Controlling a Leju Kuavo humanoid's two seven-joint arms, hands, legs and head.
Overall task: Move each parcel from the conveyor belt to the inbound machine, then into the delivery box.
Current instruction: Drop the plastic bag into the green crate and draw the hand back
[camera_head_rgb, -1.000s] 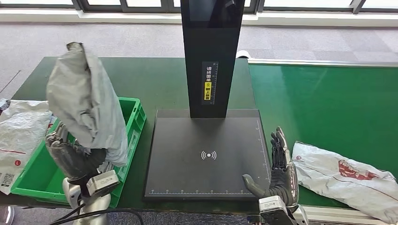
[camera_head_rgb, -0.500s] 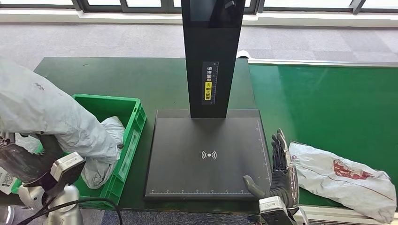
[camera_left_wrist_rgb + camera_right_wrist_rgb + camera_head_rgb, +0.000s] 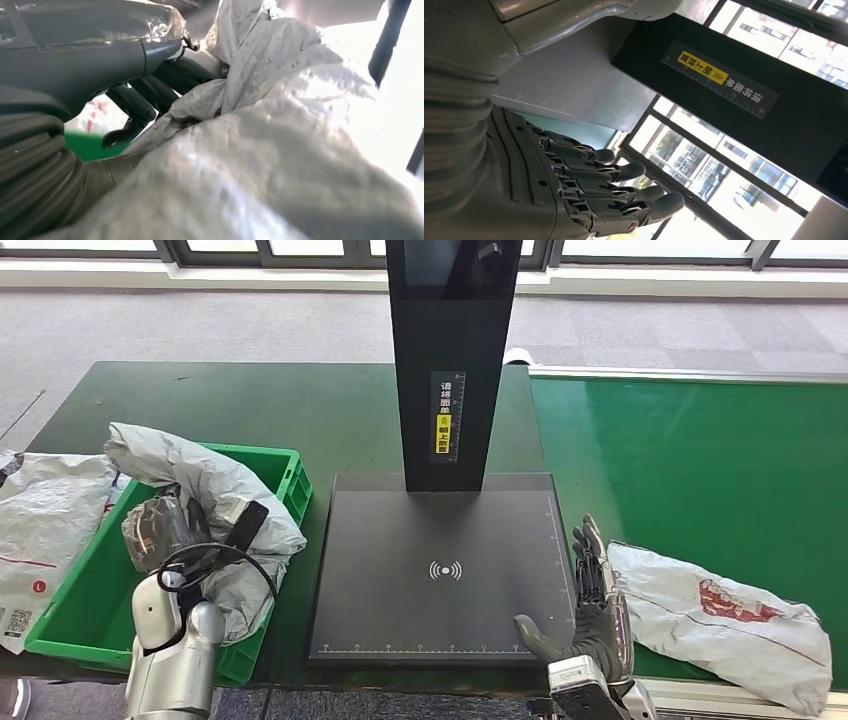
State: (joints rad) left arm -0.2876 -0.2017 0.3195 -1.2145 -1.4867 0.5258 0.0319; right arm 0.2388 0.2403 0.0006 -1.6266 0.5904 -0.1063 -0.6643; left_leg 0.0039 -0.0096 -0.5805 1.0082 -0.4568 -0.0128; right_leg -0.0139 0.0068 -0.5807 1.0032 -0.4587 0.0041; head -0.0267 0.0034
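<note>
the green table (image 3: 330,400) takes up the left and middle of the head view, with the green conveyor belt (image 3: 700,460) joined on at its right side. the black inbound machine (image 3: 440,575) stands between them: a flat scanning plate with a wireless mark in the middle and a tall black column (image 3: 452,350) rising from its far edge, bearing a yellow and white label (image 3: 446,416); the right wrist view looks up at that same column (image 3: 744,100) and label against bright windows. the green delivery box (image 3: 90,610) sits on the table just left of the plate, and the grey parcel (image 3: 215,515) lies draped across its right half, crumpled, with part of it over the box wall. on the belt, just right of the plate, lies a white parcel (image 3: 720,620) with red print. another white parcel (image 3: 45,520) rests on the table touching the box's left side. the left hand (image 3: 160,530) is down in the box with its fingers closed into the grey parcel's wrinkled plastic (image 3: 280,150), as the left wrist view shows up close. the right hand (image 3: 590,600) stands at the plate's near right corner, holding nothing, fingers straight and thumb apart, next to the white parcel on the belt.
</note>
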